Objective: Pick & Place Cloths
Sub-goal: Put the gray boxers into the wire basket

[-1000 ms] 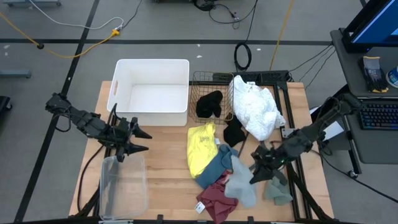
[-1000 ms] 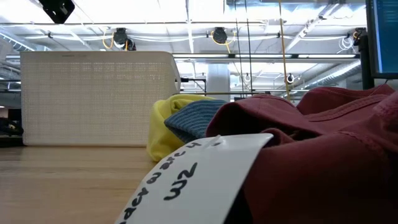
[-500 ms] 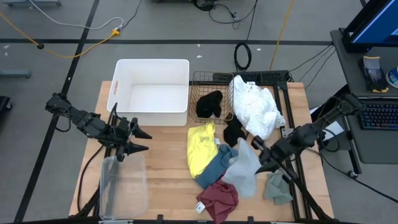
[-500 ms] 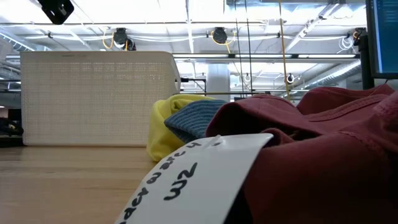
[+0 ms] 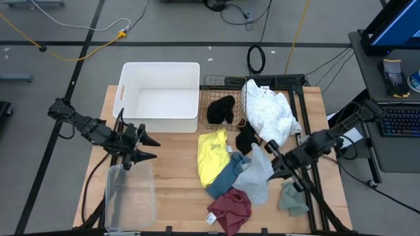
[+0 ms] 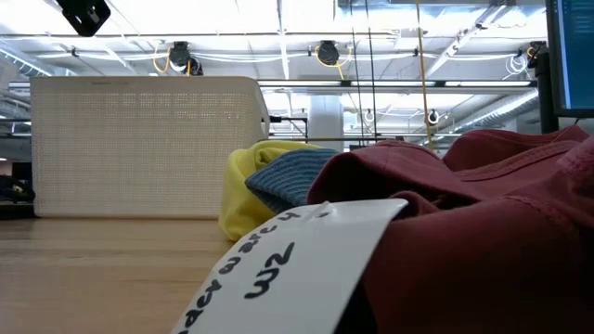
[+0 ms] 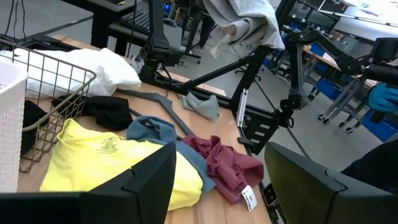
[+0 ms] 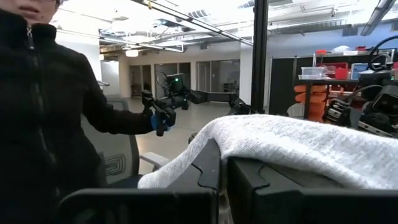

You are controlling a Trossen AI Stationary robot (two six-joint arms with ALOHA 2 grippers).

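Item: pale grey cloth (image 5: pixel 257 176), pinched at one corner by the closed right claw (image 5: pixel 271 152) and lifted off the pile at the desk (image 5: pixel 170 170) centre-right, its long axis running from the claw down toward the maroon cloth (image 5: pixel 231 208). Risk: the trailing hem touches the blue-teal cloth (image 5: pixel 226 176) and may drag it along, or the thin corner grip may slip. Left claw (image 5: pixel 148 148) waits open (over the clear bin)

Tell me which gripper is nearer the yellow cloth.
Right. The right gripper hangs just beyond the yellow cloth, holding the grey cloth; the left gripper waits farther off, by the white bin.
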